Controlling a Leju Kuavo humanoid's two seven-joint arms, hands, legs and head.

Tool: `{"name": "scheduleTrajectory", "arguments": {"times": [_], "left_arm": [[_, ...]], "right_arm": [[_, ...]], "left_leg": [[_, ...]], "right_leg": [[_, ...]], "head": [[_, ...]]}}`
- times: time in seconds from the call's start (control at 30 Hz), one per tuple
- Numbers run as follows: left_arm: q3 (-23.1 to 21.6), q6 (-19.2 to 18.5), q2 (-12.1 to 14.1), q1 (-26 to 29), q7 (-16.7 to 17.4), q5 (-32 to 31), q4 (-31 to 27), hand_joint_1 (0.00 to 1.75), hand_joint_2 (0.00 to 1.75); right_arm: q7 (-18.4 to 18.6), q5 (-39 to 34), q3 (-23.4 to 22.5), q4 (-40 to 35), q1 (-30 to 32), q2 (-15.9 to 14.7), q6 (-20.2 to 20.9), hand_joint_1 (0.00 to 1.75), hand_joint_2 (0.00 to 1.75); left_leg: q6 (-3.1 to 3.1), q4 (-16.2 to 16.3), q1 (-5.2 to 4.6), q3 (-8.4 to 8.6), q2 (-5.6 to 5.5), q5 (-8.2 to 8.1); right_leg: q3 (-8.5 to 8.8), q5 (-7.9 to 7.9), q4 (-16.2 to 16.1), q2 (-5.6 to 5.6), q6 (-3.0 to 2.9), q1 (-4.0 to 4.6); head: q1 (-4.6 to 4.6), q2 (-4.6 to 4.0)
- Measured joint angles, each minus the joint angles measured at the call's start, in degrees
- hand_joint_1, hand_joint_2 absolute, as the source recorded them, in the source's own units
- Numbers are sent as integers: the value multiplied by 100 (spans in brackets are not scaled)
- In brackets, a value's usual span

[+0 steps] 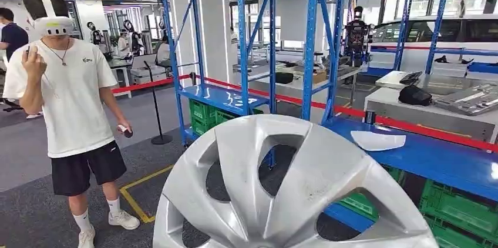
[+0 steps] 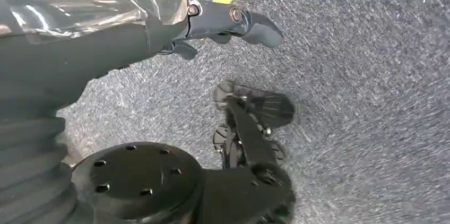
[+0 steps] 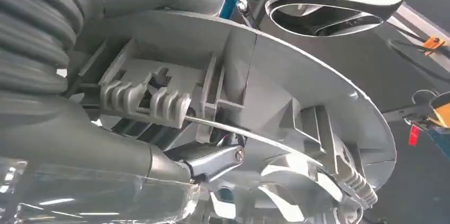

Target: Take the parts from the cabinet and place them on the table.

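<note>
A large silver hubcap (image 1: 288,201) with spoke openings stands upright close in front of me in the head view, covering the lower middle. In the right wrist view my right hand (image 3: 159,155) grips the hubcap (image 3: 297,75) from its ribbed back side, a dark finger hooked in at a rib. My left hand (image 2: 223,22) hangs over grey carpet floor with the thumb stretched out and nothing in it. A white curved part (image 1: 377,140) lies on the blue shelf (image 1: 434,157) to the right behind the hubcap.
Blue shelving racks (image 1: 241,36) stand ahead, with green crates (image 1: 458,207) under the shelves. A person (image 1: 70,95) wearing a headset stands at the left holding a controller. A grey table (image 1: 399,104) with dark parts lies beyond a red barrier band at the right.
</note>
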Motion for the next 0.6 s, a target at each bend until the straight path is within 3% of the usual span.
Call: {"name": "scheduleTrajectory", "arguments": {"times": [0.03,0.07,0.13,0.17,0.2,0.27,0.3,0.33,0.37,0.43,0.5,0.53,0.57,0.6], "left_arm": [[7,0,-7,2,2,-4,0,0,175],[22,0,-9,1,2,-9,0,0,175],[46,0,-9,0,2,-17,0,0,175],[55,0,4,-5,2,-17,0,0,175],[68,0,4,-18,2,-22,0,0,175],[81,0,7,-18,2,-35,0,0,175],[87,2,20,-12,2,-37,0,0,175],[90,2,20,-11,2,-44,0,0,175],[90,0,7,-8,2,-52,-2,0,175],[98,0,7,-24,2,-63,-2,0,175],[120,0,4,-21,2,-79,0,0,175],[131,-2,4,-19,2,-85,0,0,175],[133,-2,0,-19,2,-87,0,0,175],[136,-7,-7,-20,2,-92,0,0,175]], "right_arm": [[0,2,0,0,1,-2,0,175,175],[0,2,0,0,0,-2,0,175,175],[0,2,0,0,-4,2,0,175,175],[0,2,0,0,-5,4,0,175,175],[0,2,0,0,-4,0,0,175,175],[0,4,0,0,-1,2,-2,175,175],[0,13,2,0,-2,4,-4,175,175],[0,17,2,-4,-3,4,-4,175,175],[0,22,0,-7,-3,0,-9,175,175],[0,26,-4,-11,0,-9,-13,175,175],[4,44,-4,-11,13,-18,-13,175,175],[4,44,-4,-11,24,-24,-13,175,175],[4,44,-4,-11,26,-28,-13,175,175],[4,46,-4,-11,23,-28,-13,175,175]], "left_leg": [[0,1,2,-12,11,64],[12,-266,2,107,15,240],[67,-1303,-9,643,79,720],[117,-1723,-44,859,232,784],[136,-1784,-96,879,265,736],[173,-1781,-119,847,191,740],[206,-1795,-125,843,152,754],[263,-1880,-88,941,119,816],[284,-1934,-71,953,87,848],[328,-1933,-61,940,29,875],[328,-1929,-64,931,-48,875],[328,-1928,-62,933,-83,875],[324,-1923,-58,939,-132,873],[317,-1911,-52,940,-176,868]], "right_leg": [[3,-2,1,-21,-1,5],[7,-4,1,-45,-1,7],[25,-7,-1,-82,1,19],[31,-8,-4,-97,3,21],[13,-21,6,-119,31,78],[10,-21,-2,-171,65,51],[26,-13,-29,-205,112,46],[25,-32,-23,-215,141,63],[-43,-106,96,-130,142,43],[-378,-476,834,-9,93,35],[-840,-778,1791,29,107,33],[-898,-755,1877,31,144,29],[-805,-625,1663,32,206,13],[-607,-429,1235,36,270,-10]], "head": [[2,0],[0,0],[0,0],[-2,0],[2,0],[9,0],[4,0],[7,0],[16,0],[26,0],[30,0],[33,0],[33,0],[35,0]]}}
